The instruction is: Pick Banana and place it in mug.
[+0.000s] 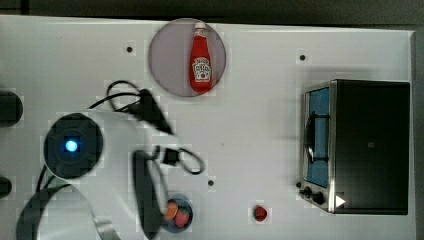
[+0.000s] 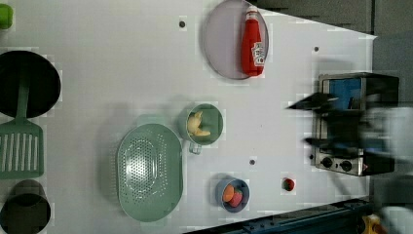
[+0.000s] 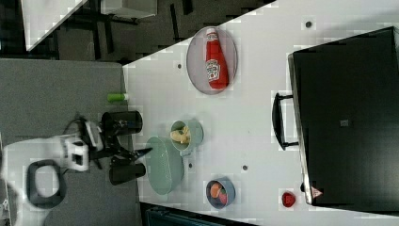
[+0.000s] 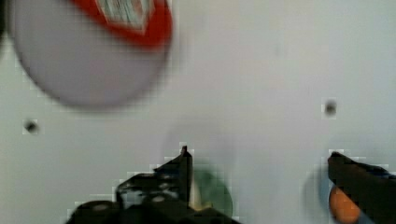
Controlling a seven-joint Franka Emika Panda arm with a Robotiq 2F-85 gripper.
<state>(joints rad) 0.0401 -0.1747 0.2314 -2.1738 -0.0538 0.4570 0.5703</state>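
The pale-green mug (image 2: pixel 210 118) stands on the white table just beside the big green basket. The yellow banana (image 2: pixel 197 125) lies inside it. The right view also has the mug (image 3: pixel 195 132) with the banana (image 3: pixel 180 135) in it. In the wrist view a bit of the green mug (image 4: pixel 215 193) peeks out past one finger. My gripper (image 4: pixel 261 175) is open, its two dark fingers (image 4: pixel 180 172) far apart with nothing between them. It hangs well above the table, blurred in the left view (image 2: pixel 314 122).
A ketchup bottle (image 2: pixel 253 41) lies on a grey plate (image 2: pixel 221 44). A toaster oven (image 1: pixel 367 145) fills the top view's right. A small blue bowl (image 2: pixel 233 195) of fruit, a strawberry (image 2: pixel 288 184), the green perforated basket (image 2: pixel 148 170), a spatula (image 2: pixel 19 146) and dark pots (image 2: pixel 24 209) stand around.
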